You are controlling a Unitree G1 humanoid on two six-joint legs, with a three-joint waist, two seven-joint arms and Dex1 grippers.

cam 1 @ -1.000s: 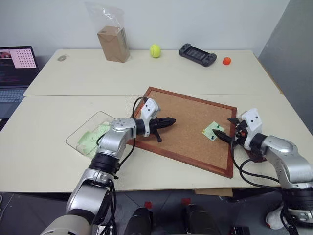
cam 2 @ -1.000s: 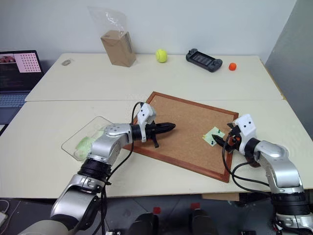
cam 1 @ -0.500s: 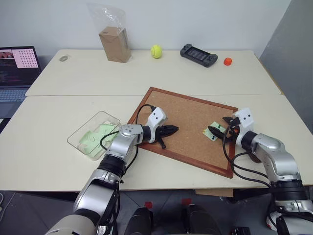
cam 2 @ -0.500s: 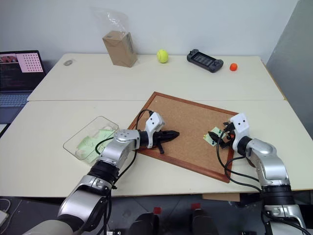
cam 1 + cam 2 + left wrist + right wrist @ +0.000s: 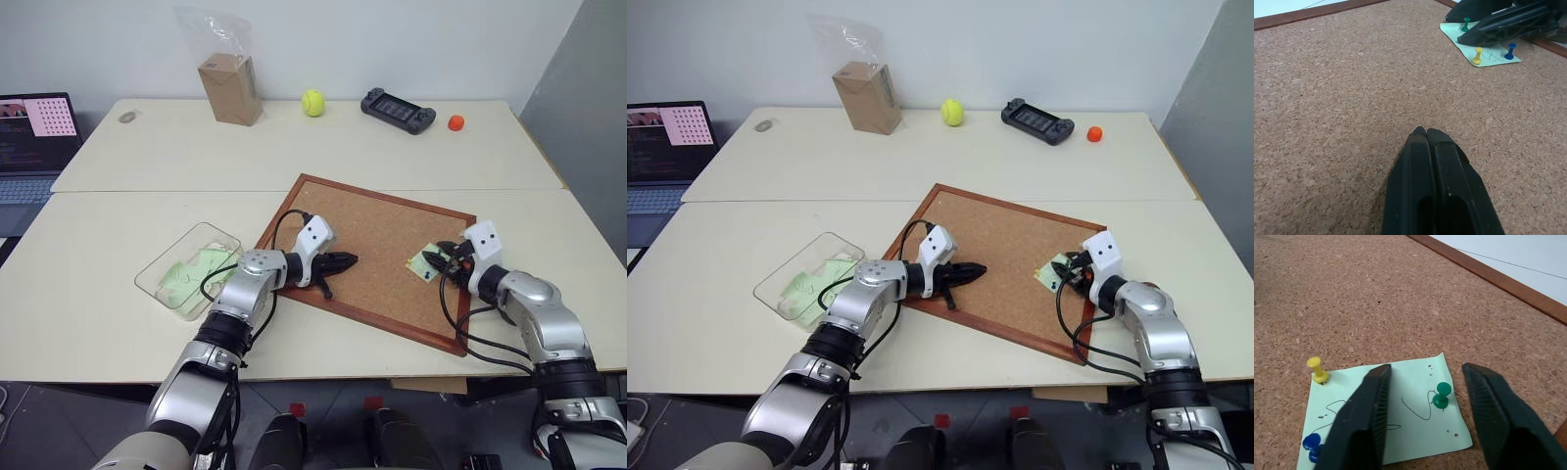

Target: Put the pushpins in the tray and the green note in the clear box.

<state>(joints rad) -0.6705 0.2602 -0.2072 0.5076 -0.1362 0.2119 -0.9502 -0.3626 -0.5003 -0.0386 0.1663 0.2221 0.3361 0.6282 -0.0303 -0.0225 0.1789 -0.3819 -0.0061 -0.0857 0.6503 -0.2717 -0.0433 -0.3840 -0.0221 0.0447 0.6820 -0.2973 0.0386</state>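
Right end effector (image 5: 1425, 416) stood part open, holding nothing, its two fingers (image 5: 1364, 421) straddling the green pushpin (image 5: 1440, 395) low in the right wrist frame. We judged that pin the next target: it sat just ahead of and between the fingertips, upright, stem down into the green note (image 5: 1396, 421), so the closing line ran across its head. Yellow pushpin (image 5: 1316, 369) stood at the note's left corner in that frame; blue pushpin (image 5: 1311, 444) at lower left, beside the left finger. We saw three pins holding the note flat.

In the left eye frame the note (image 5: 427, 262) lay right of centre on the corkboard (image 5: 377, 235), touching the right end effector (image 5: 441, 260). Left end effector (image 5: 345, 260) was fully shut, empty, over bare cork at frame centre, well apart from the note. The right arm was plainly the nearer one.

Clear box (image 5: 186, 271) sat at left centre on the table (image 5: 98, 294), pale green papers already inside, beside the left arm. We could make out the tray. We judged the note could not move until the pins came out.
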